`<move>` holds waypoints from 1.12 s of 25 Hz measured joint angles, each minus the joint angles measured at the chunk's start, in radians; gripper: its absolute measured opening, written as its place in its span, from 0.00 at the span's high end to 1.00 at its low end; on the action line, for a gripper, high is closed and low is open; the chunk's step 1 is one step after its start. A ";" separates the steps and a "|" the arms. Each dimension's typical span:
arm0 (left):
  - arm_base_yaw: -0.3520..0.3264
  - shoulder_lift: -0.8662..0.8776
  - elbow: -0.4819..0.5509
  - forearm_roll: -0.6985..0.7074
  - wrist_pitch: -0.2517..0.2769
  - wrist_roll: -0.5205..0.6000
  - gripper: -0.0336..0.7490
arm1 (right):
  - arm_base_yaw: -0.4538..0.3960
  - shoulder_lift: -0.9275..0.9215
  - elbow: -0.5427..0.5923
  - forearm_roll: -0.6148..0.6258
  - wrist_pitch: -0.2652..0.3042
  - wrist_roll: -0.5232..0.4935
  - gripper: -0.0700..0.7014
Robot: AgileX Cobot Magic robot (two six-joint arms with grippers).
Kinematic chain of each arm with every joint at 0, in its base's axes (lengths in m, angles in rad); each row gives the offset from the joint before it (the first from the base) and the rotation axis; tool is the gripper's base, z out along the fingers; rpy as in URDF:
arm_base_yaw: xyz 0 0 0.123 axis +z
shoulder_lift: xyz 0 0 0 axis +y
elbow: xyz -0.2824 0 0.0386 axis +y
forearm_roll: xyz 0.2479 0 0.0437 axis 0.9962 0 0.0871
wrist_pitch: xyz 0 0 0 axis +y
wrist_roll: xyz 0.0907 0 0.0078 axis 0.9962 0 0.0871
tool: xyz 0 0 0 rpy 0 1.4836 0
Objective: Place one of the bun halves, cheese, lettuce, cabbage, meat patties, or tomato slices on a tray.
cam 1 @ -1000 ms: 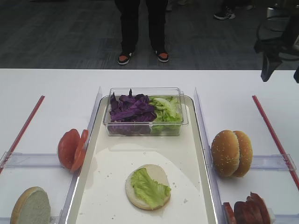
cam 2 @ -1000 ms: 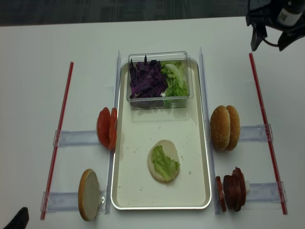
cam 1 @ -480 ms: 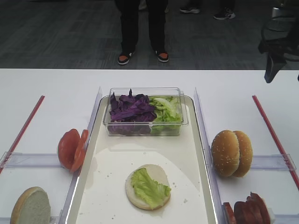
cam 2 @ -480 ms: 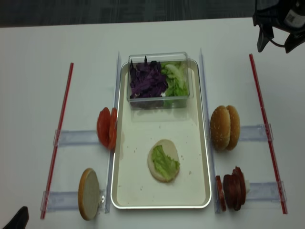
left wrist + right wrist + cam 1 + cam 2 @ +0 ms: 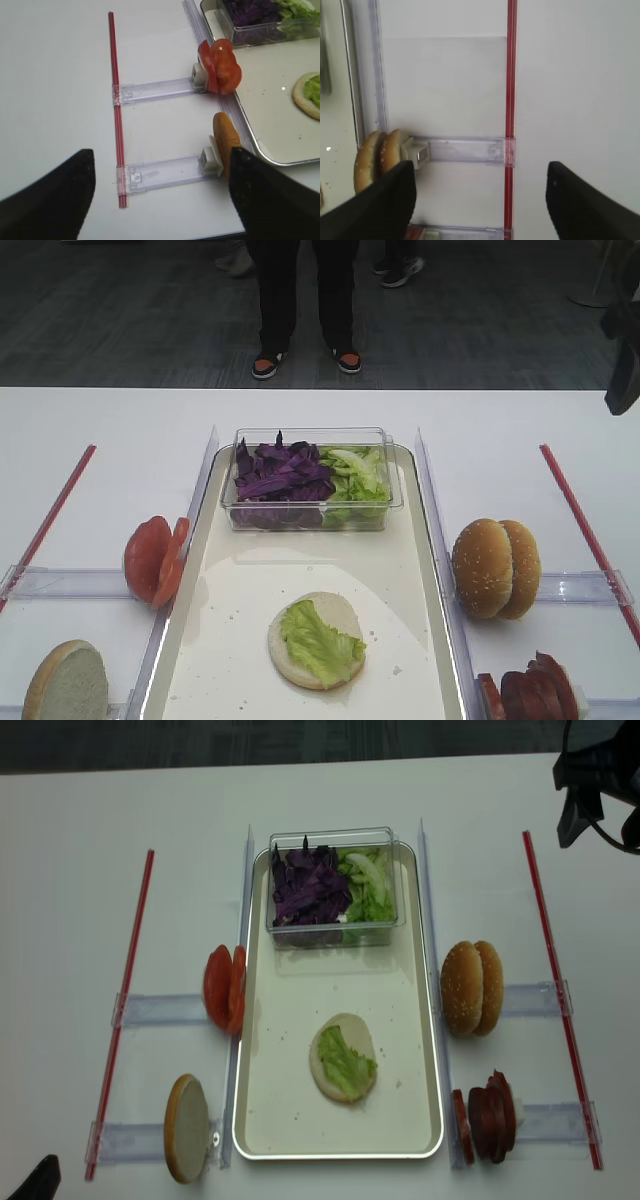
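The meat patties [image 5: 489, 1117], upright in a rack just right of the tray [image 5: 338, 1148], look stiff but slick, best pinched across one disc's flat faces, while the right gripper [image 5: 479, 200] hangs spread and empty well apart, the left gripper [image 5: 161, 195] likewise spread.

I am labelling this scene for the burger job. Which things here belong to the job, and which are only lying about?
Belong to the job:
tray
bun half with lettuce leaf
cabbage
tomato slices
standing buns
meat patties
single bun half

Only lying about:
clear tub
red strips
clear holders
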 joint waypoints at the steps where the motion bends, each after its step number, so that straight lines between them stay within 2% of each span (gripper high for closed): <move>1: 0.000 0.000 0.000 0.000 0.000 0.000 0.29 | 0.000 -0.031 0.018 0.000 0.000 0.000 0.18; 7: 0.000 0.000 0.000 0.000 0.000 0.000 0.29 | 0.000 -0.242 0.136 0.002 0.004 -0.003 0.18; 19: 0.000 0.000 0.000 0.000 0.000 0.000 0.29 | 0.000 -0.528 0.252 0.004 0.015 -0.025 0.18; 28: 0.000 0.000 0.000 0.000 0.000 0.000 0.29 | 0.000 -0.785 0.437 0.004 0.011 -0.016 0.18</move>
